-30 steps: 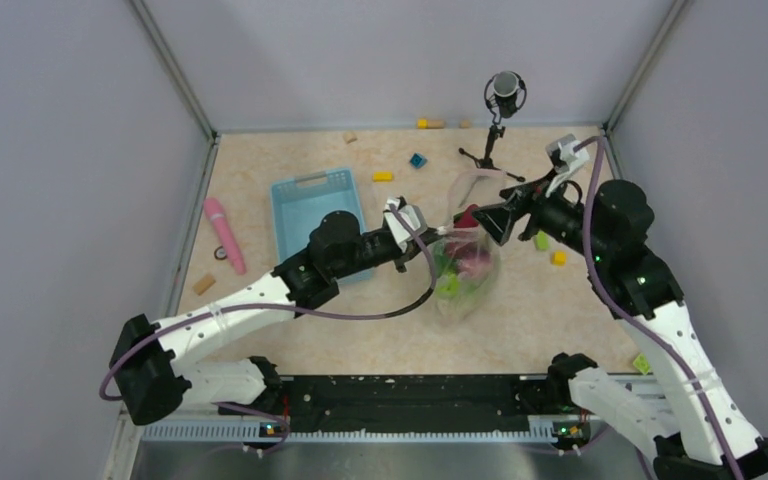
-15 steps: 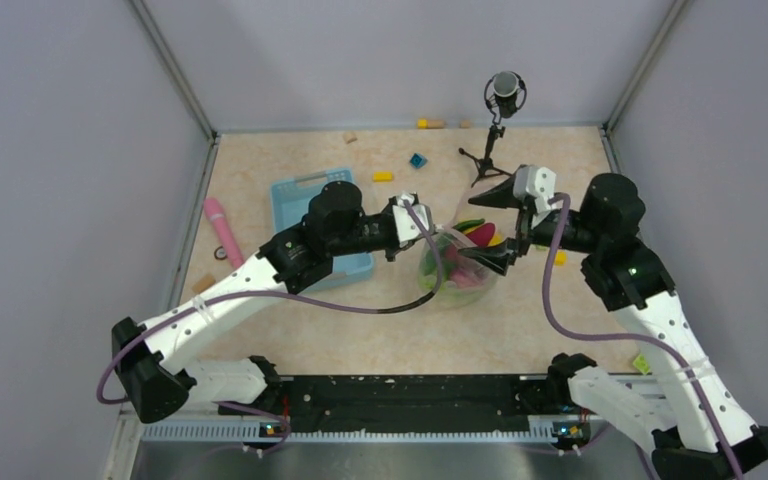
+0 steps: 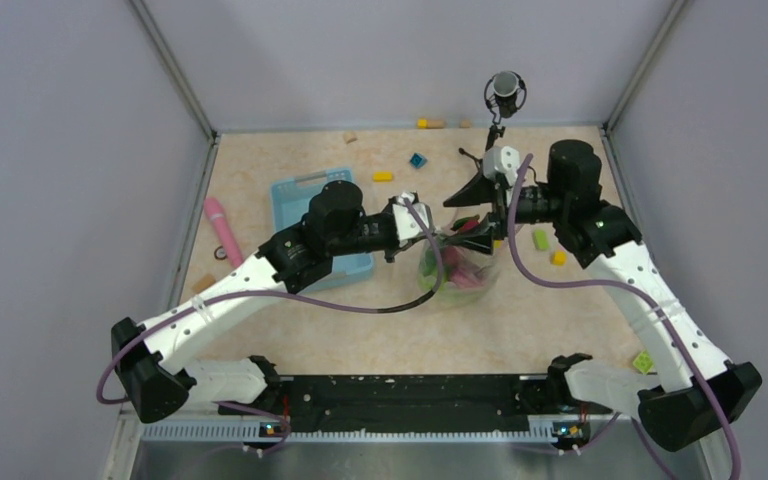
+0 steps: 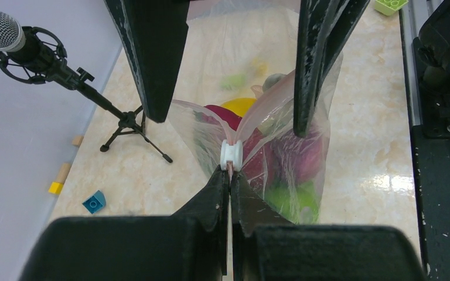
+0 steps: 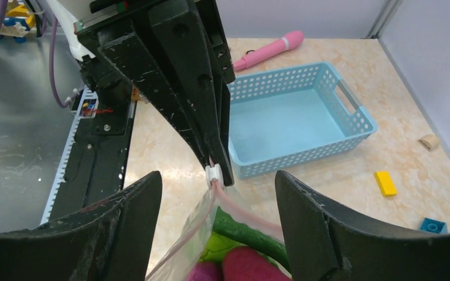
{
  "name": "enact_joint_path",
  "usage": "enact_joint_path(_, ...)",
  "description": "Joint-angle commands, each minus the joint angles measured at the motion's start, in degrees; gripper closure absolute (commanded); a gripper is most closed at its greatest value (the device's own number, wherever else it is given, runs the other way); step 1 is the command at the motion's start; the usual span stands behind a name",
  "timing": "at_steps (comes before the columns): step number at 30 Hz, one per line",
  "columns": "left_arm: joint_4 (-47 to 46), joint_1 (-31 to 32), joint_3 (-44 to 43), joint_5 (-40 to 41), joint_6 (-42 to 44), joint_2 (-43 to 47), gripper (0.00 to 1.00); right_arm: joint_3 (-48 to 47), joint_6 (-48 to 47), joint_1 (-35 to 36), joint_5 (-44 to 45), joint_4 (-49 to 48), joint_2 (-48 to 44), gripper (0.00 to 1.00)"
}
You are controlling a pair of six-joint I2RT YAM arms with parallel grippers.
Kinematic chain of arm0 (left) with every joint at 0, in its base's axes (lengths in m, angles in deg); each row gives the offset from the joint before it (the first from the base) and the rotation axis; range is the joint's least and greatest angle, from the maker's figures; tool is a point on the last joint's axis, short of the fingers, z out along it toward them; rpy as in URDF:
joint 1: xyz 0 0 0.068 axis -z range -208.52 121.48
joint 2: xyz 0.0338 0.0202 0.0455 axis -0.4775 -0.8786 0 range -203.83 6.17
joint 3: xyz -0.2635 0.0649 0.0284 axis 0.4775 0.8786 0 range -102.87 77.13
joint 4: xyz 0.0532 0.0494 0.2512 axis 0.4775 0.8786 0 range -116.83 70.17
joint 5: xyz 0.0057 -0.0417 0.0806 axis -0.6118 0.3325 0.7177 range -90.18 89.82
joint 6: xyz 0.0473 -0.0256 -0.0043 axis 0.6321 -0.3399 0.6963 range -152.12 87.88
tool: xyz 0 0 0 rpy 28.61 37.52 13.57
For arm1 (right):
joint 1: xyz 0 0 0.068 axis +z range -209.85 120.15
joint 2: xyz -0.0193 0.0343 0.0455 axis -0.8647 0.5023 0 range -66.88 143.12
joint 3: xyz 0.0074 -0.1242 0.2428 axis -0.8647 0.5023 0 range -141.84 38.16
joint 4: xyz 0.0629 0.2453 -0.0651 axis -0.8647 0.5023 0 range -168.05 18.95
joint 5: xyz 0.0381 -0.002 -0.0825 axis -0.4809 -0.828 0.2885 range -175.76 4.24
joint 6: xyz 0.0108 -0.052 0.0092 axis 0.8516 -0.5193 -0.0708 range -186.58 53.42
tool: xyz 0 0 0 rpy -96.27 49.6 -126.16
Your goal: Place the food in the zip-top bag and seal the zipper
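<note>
The zip-top bag [image 3: 457, 275] stands at mid table with its mouth open and the food inside. The right wrist view shows the cucumber [image 5: 258, 235], lettuce [image 5: 225, 249] and a red-purple piece [image 5: 247, 266] in it. The left wrist view shows a yellow citrus [image 4: 240, 106] and a red-purple piece [image 4: 304, 153]. My left gripper [image 3: 430, 230] [image 4: 229, 171] is shut on the near end of the pink zipper [image 5: 243, 209], just behind its white slider [image 4: 231, 153] [image 5: 213, 173]. My right gripper [image 3: 457, 228] [image 5: 217, 193] is open, with one finger on each side of the bag's mouth.
A light blue basket [image 3: 305, 205] [image 5: 299, 117] sits left of the bag, under the left arm. A pink stick [image 3: 223, 233] lies farther left. A microphone on a tripod [image 3: 500, 110] [image 4: 47, 55] stands behind the bag. Small blocks [image 3: 558, 257] are scattered at the back and right.
My right gripper has closed a little and swung left, and now straddles the bag's mouth. The bag has risen slightly and its mouth has spread. My left gripper has kept its grip.
</note>
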Motion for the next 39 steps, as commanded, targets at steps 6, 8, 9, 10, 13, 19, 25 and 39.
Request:
enact_joint_path(6,-0.4,0.0,-2.4,-0.2,-1.2,0.8,1.00,-8.8,-8.4,6.5,7.3,10.1,6.1,0.45)
enact_joint_path(8,-0.3,0.0,-2.3,-0.4,-1.0,0.8,1.00,-9.5,-9.4,6.9,7.4,12.0,6.7,0.52)
enact_joint_path(9,-0.3,0.0,-2.3,-0.4,-1.1,0.8,1.00,-9.7,-9.8,6.9,7.6,12.4,6.8,0.54)
enact_joint_path(10,-0.2,-0.1,-2.4,-0.4,-1.1,0.8,1.00,-9.7,-10.1,7.0,8.2,12.7,6.8,0.56)
enact_joint_path(13,-0.3,0.0,-2.3,-0.7,-0.9,0.9,1.00,-10.0,-11.1,7.1,9.5,14.4,6.9,0.62)
enact_joint_path(19,-0.1,-0.1,-2.2,-0.9,-0.7,0.8,1.00,-10.4,-11.8,7.1,8.7,15.6,7.4,0.77)
enact_joint_path(25,-0.1,0.0,-1.9,-0.5,-0.7,1.1,1.00,-10.6,-11.8,7.2,8.1,15.5,7.3,1.00)
enact_joint_path(39,-11.8,-0.1,10.7,12.1,-6.1,8.6,1.00,-10.6,-12.0,7.1,22.3,18.4,6.7,1.00)
